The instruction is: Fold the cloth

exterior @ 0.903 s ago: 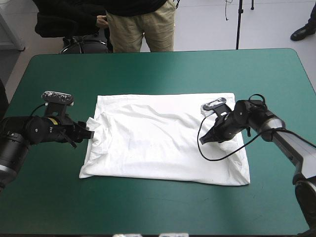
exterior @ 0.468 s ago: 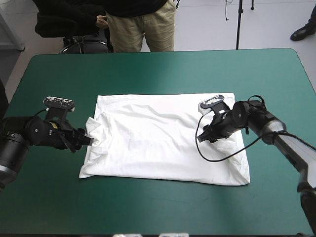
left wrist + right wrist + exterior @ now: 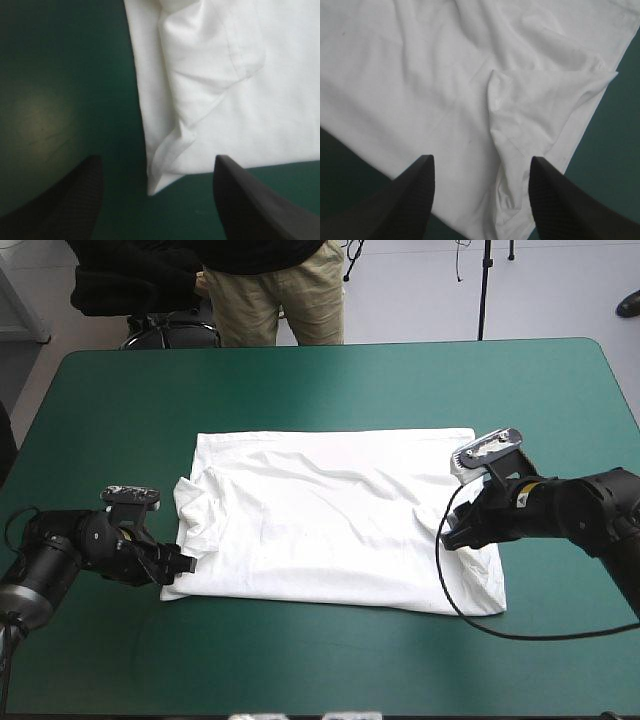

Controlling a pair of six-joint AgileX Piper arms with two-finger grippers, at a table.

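Looking down from the high view, the T-shirt [image 3: 330, 515] was lying spread flat around the middle of the teal-green cover [image 3: 320, 380]. It made a wide white rectangle with cover showing on every side. It wasn't exactly crisp: soft wrinkles ran across the upper layer, and at its left end a flap of fabric was bunched into a small ridge.

The left gripper [image 3: 185, 565] sat low, right at the shirt's near-left corner. From the left wrist view its black fingers [image 3: 75, 200] stood wide apart with nothing pinched. The shirt's corner pointed into the gap between them, just ahead of the tips, with a folded hem edge running away from it. I honestly couldn't tell whether the fingers were touching the cloth or only sitting beside it.

The right gripper [image 3: 450, 538] was over the shirt's right end, a little in from the right edge (roughly halfway between the far and near edges). Its fingers [image 3: 410, 200] were spread apart too and had hold of nothing. White fabric filled most of the space under and ahead of them. A raised, creased flap sat ahead of the gap, closer to one finger, and past that flap the shirt's edge gave way to bare cover. The two grippers were well apart, one at each end of the shirt.
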